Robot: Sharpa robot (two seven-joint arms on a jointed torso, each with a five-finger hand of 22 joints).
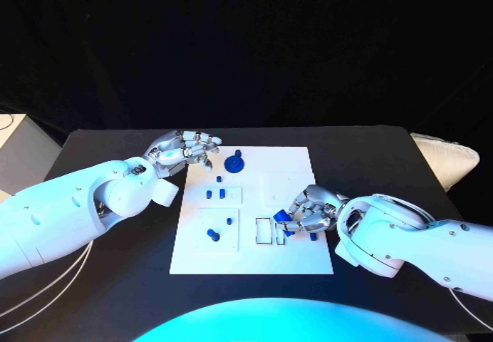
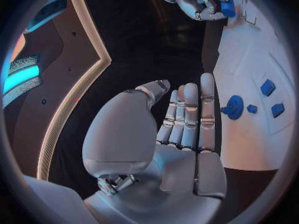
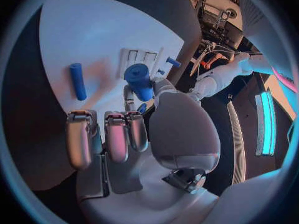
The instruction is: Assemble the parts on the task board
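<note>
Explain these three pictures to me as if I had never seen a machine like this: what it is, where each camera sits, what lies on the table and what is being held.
This is a robot with two white arms, each ending in a silver hand with many fingers. It works at a black table.

The square picture comes from a camera on the robot's head, looking down. The two round pictures come from cameras at its wrists, looking along each hand.

On the table lies a white board carrying small blue parts, among them a blue wheel near the far end and little blue pegs standing in its panels.

The left hand is at the board's far left corner, fingers straight and holding nothing, as the left wrist picture shows. The right hand is over the board's right side and pinches a blue cylinder in its fingertips. A blue rod lies loose on the board beside it.
</note>
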